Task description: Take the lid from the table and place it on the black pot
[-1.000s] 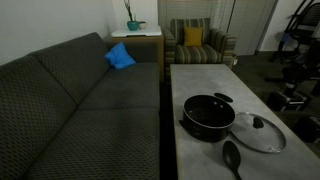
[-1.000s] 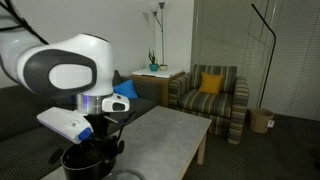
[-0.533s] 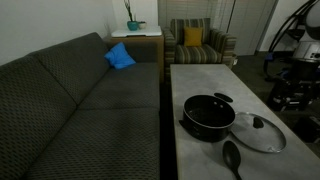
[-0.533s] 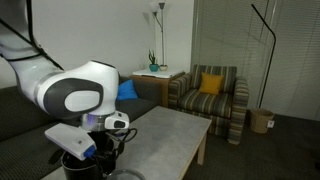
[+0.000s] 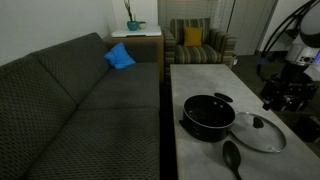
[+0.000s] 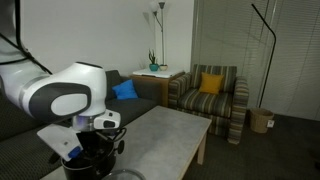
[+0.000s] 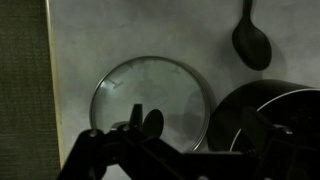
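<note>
The lid (image 5: 258, 132), clear glass with a metal rim and dark knob, lies flat on the grey table (image 5: 200, 75) beside the black pot (image 5: 208, 116). In the wrist view the lid (image 7: 150, 98) lies just ahead of and below my gripper (image 7: 178, 152), with the black pot (image 7: 272, 108) at the right. My gripper (image 5: 284, 96) hangs open and empty above the table's edge near the lid, not touching it. In an exterior view the arm covers most of the pot (image 6: 88, 166), and only the lid's rim shows at the bottom.
A black spoon (image 5: 232, 157) lies on the table near the pot and lid; it also shows in the wrist view (image 7: 251, 42). A dark sofa (image 5: 90, 100) runs along the table. A striped armchair (image 5: 200, 40) and a white side table (image 5: 135, 36) stand beyond it.
The arm has come into the exterior view from the right and has moved closer to the lid. The lid, pot and spoon have not moved.
</note>
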Tool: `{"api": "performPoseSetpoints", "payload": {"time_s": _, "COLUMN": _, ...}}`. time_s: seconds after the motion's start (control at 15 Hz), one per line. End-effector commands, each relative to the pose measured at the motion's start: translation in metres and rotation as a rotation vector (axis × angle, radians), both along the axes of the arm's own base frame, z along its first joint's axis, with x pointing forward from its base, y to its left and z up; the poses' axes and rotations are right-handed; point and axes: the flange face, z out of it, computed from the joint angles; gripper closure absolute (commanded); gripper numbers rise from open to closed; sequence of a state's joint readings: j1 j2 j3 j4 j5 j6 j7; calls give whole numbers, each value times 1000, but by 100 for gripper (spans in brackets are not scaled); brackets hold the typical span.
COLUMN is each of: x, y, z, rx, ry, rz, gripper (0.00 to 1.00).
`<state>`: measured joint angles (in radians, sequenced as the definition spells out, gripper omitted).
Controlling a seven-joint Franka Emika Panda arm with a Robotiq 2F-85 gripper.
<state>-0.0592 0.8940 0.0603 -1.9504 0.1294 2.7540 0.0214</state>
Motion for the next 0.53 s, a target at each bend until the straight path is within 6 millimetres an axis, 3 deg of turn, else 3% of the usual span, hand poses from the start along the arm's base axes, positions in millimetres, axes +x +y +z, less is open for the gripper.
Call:
{"api": "performPoseSetpoints", "payload": {"time_s": 0.0, "x": -5, "y": 18, "z": -31, "rx": -10, "ry": -2, "rz": -73, "gripper": 0}}
{"api": "performPoseSetpoints", "payload": {"time_s": 0.27, "x": -3, "y": 21, "z": -73, "rx": -54, "ry": 29, "rz": -135, "gripper": 0}}
{"api": "performPoseSetpoints", "payload": {"time_s": 0.47, "x": 6, "y": 9, "z": -93, "rx": -74, "ry": 31, "rz": -161, "gripper": 0}}
